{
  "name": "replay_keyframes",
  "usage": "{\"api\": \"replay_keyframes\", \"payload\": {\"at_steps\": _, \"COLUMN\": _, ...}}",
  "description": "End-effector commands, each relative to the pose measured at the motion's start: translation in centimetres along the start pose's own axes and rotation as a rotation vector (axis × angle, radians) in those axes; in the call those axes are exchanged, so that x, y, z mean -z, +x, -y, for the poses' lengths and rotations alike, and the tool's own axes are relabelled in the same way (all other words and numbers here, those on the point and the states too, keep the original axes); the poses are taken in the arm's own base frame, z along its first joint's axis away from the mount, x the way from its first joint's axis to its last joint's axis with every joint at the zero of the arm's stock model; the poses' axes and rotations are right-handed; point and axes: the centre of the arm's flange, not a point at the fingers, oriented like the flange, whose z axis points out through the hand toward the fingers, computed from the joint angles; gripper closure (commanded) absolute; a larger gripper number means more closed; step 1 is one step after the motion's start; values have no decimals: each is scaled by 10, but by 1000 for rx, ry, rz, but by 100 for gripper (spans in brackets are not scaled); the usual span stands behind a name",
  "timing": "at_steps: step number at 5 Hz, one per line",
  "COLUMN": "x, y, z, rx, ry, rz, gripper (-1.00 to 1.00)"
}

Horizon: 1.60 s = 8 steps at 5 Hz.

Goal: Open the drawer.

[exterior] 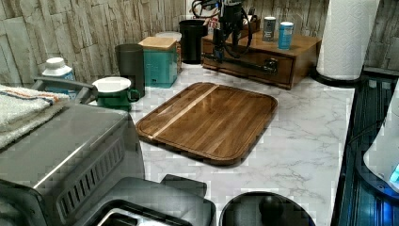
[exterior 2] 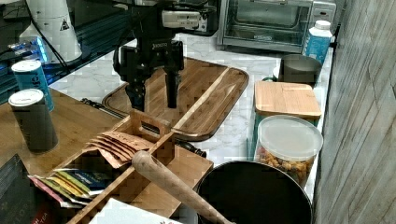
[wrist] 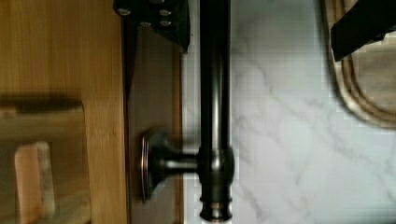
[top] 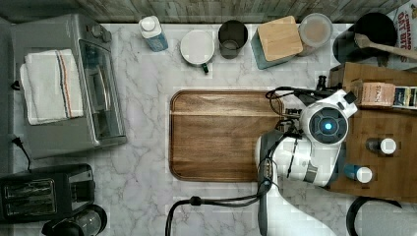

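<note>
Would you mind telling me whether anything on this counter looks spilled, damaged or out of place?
Nothing stands out. The drawer looks shut, its bar handle straight and intact, the gripper open above it, and the cutting board lies flat.

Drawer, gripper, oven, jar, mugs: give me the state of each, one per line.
Drawer: shut, front flush with the cabinet.
Gripper: open, fingers above the bar handle, not yet closed on it.
Toaster oven: door shut.
Snack jar: lid on.
Green mug: open, white inside.
</note>
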Motion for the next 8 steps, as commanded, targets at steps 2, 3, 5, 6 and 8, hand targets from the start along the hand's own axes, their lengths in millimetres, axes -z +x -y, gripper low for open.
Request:
{"api": "replay_keyframes", "payload": {"at_steps": 2, "x": -48, "y": -15, "z": -26, "rx": -16, "ry": -25, "rz": -11, "gripper": -100}}
{"api": "replay_keyframes", "payload": {"at_steps": 3, "x": -49, "y": -9, "z": -22, "rx": -20, "ry": 27, "rz": 19, "gripper": -100}}
{"api": "replay_keyframes", "payload": {"at_steps": 5, "x": -51, "y": -2, "z": -7, "rx": 38, "ry": 171, "rz": 33, "gripper": -100}}
{"api": "replay_keyframes", "payload": {"at_steps": 6, "x": -30, "y": -3, "z": 22, "rx": 26, "ry": 179, "rz": 13, "gripper": -100}}
{"api": "replay_keyframes", "payload": {"at_steps": 8, "x": -5, "y": 4, "z": 89, "rx": 3, "ry": 200, "rz": 35, "gripper": -100}}
